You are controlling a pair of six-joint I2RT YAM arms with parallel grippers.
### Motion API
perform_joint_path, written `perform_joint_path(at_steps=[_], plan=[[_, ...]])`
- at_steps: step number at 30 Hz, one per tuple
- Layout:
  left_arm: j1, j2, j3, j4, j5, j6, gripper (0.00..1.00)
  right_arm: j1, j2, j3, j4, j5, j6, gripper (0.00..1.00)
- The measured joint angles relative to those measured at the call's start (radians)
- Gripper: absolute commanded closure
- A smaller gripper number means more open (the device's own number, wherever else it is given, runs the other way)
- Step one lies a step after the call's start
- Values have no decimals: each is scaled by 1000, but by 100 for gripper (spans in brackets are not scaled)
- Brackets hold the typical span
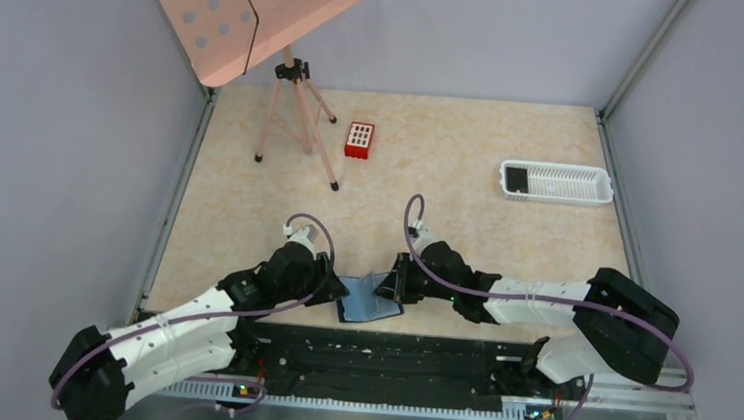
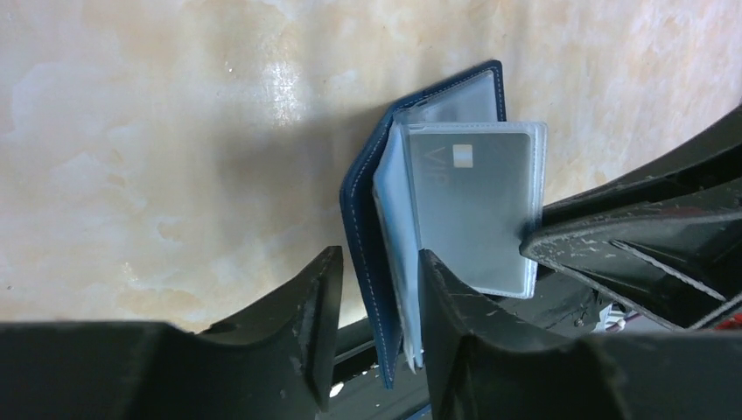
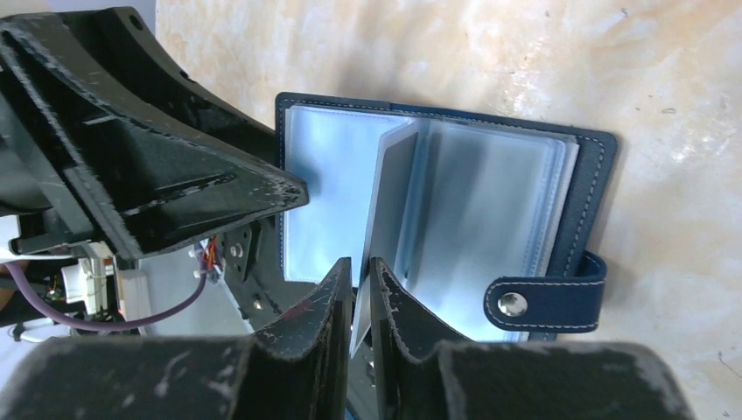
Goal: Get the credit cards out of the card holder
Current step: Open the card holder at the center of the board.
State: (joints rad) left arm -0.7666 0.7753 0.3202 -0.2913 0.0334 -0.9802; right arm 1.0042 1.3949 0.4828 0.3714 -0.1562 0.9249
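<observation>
The blue card holder [image 1: 369, 302] lies open at the near table edge between both arms. In the left wrist view my left gripper [image 2: 378, 254] is closing around its blue cover [image 2: 363, 227] and a few clear sleeves. One sleeve stands up with a grey credit card [image 2: 472, 201] inside. My right gripper [image 3: 360, 262] is shut on the lower edge of that sleeve and card [image 3: 389, 201]. The snap tab [image 3: 542, 302] hangs off the holder's right edge. In the top view my left gripper [image 1: 340, 290] and right gripper [image 1: 394, 284] meet at the holder.
A white slotted tray [image 1: 570, 196] at the back right holds a dark card [image 1: 517, 178]. A red box [image 1: 359, 139] and a tripod [image 1: 295, 114] carrying a pink perforated board stand at the back left. The black arm base rail [image 1: 387, 357] runs just in front of the holder.
</observation>
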Motion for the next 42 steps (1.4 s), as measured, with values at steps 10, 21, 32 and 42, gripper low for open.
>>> perform_joint_path(at_steps=[10, 21, 32, 42], plan=[[0, 27, -31, 52, 17, 10, 90, 10, 12, 4, 54, -28, 2, 87], [0, 27, -50, 83, 27, 10, 92, 12, 49, 4, 117, -54, 18, 81], [0, 27, -50, 89, 30, 10, 92, 24, 56, 18, 71, -35, 18, 76], [0, 27, -50, 89, 29, 11, 90, 29, 27, 69, -139, 73, -18, 78]])
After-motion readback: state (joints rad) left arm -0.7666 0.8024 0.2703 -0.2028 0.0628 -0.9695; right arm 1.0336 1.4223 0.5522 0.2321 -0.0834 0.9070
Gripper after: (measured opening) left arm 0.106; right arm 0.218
